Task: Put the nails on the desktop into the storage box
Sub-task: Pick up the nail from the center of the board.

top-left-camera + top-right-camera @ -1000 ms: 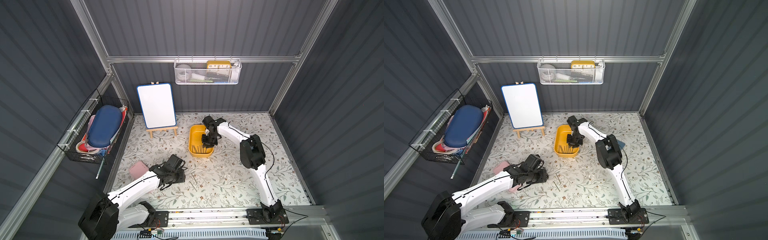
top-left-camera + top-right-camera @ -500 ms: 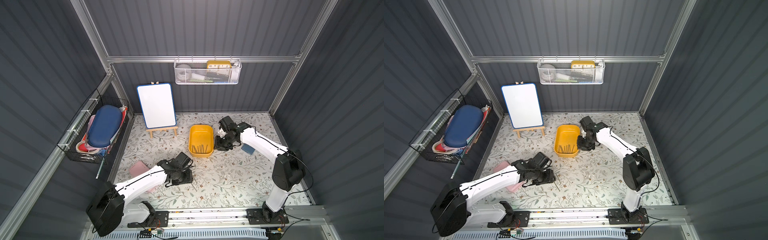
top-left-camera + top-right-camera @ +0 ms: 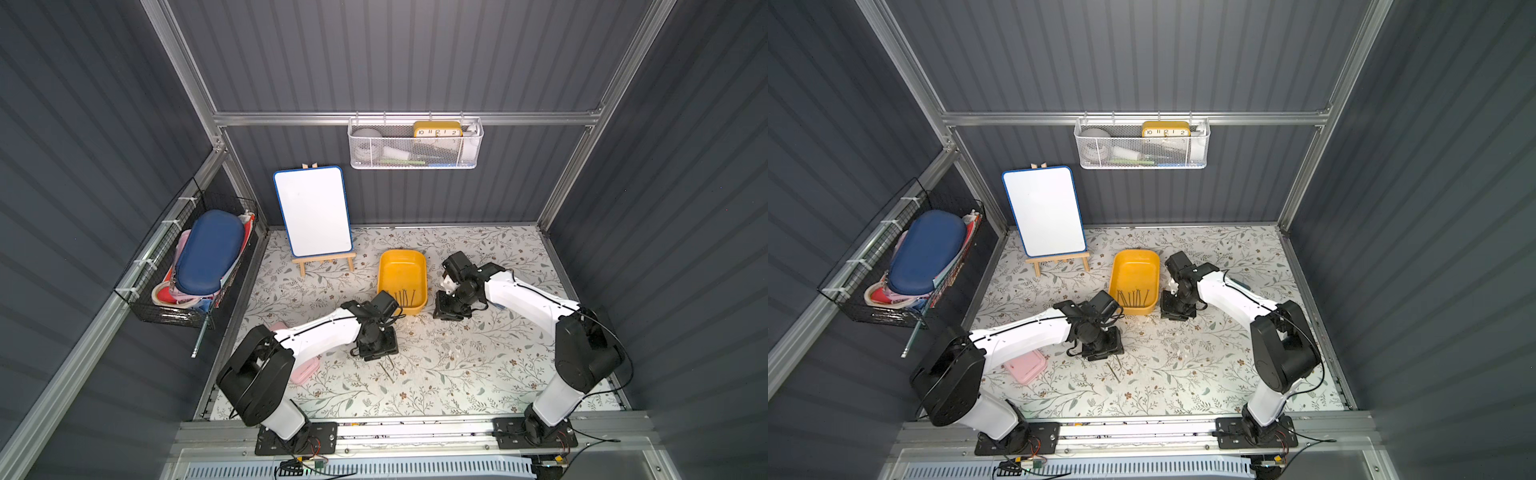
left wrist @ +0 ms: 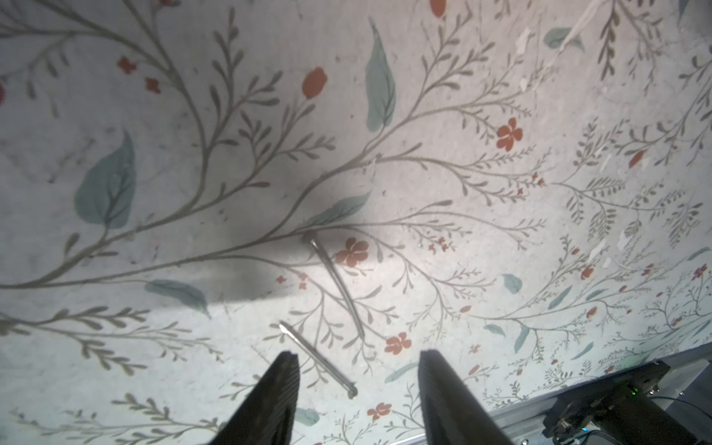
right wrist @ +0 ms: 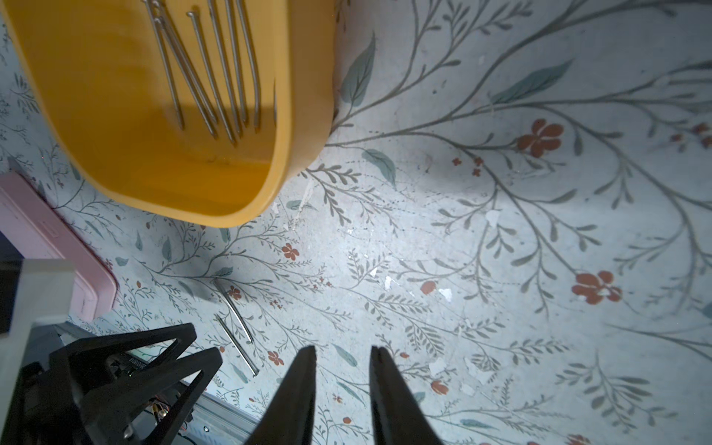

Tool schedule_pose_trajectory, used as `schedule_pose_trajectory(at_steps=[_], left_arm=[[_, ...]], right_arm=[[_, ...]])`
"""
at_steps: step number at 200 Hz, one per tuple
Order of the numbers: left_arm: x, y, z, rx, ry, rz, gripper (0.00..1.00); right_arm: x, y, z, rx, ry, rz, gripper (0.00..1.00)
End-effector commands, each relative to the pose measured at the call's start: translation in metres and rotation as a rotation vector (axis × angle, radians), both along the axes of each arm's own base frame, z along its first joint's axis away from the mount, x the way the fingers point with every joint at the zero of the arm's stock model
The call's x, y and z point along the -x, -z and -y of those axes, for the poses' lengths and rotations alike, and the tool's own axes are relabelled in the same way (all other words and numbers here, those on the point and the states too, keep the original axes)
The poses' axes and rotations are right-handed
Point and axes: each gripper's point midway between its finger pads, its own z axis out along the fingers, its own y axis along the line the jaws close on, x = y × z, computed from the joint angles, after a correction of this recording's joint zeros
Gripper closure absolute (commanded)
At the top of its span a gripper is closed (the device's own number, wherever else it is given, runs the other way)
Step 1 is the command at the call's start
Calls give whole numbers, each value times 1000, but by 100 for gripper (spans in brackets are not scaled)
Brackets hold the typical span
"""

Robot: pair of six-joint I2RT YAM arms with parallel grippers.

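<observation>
- Dark ribbed walls enclose the floral-printed white desktop (image 3: 478, 365), whose surface is flecked with small pale chips.
- Two thin dark grey metal nails (image 4: 337, 287) lie loose on it near the front middle. They are close together but not touching, and in both top views they show only as faint slivers.
- More nails lie side by side on the floor of the yellow-orange plastic storage box (image 5: 192, 185), toward its near end. They overlap and the right wrist view cuts off some of their heads, so the count is unclear.
- The left gripper (image 4: 358, 353) hangs over the two loose nails, jaws spread wide and empty. Whether its tips touch the desktop cannot be told.
- The right gripper (image 5: 342, 348) is just beside the box's near right corner, its jaws parted by a narrow gap with nothing in it.
- A flat pink case (image 3: 1025, 365) lies at the left, partly hidden under the left arm.
- A white board on a wooden easel (image 3: 312, 212) stands at the back left.
- A black wire basket (image 3: 183, 266) and a white mesh basket (image 3: 415, 153) hang on the walls, their contents largely obscured.
</observation>
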Motion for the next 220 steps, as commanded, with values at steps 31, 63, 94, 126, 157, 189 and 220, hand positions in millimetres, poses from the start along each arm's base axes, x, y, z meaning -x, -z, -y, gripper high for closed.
schedule_pose_trajectory(at_steps=[31,63,94,126,157,189,220], left_arm=[[-6,18,-7,-140,-53,-71,46],[-7,28,-11,-203,-66,-106,47],[-6,37,-18,-255,-88,-122,50],[-8,47,-20,-279,-97,-118,64],[-10,55,-18,-296,-79,-118,79],[-17,56,-16,-294,-74,-90,90],[-30,54,-3,-243,-45,-39,99]], right_arm=[[1,-15,7,-42,-42,47,71],[4,-14,7,-79,-50,43,72],[5,-16,3,-114,-70,48,72],[7,-16,-1,-136,-90,40,73],[8,-16,0,-134,-96,40,73],[9,-13,0,-132,-91,30,73],[9,-10,1,-124,-82,21,74]])
